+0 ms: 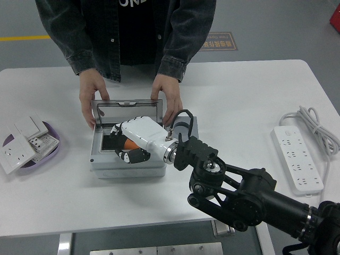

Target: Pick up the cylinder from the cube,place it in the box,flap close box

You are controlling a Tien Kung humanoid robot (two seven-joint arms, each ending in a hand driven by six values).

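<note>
A grey box (127,166) stands on the white table with its clear lid (127,110) raised at the back. My right hand (130,142), white with black fingertips, reaches into the box from the right. Its fingers are curled around an orange cylinder (129,143), low inside the box over the dark bottom. A person at the far side holds the lid's two ends, one hand (91,94) on the left and one hand (167,98) on the right. A grey cube shows just right of the box, partly hidden by my right hand. My left arm is out of view.
A purple dish (52,150) with several white wall switches and sockets sits at the left edge. A white power strip (297,158) with its coiled cord lies at the right. My black right arm (239,194) crosses the table's near right part.
</note>
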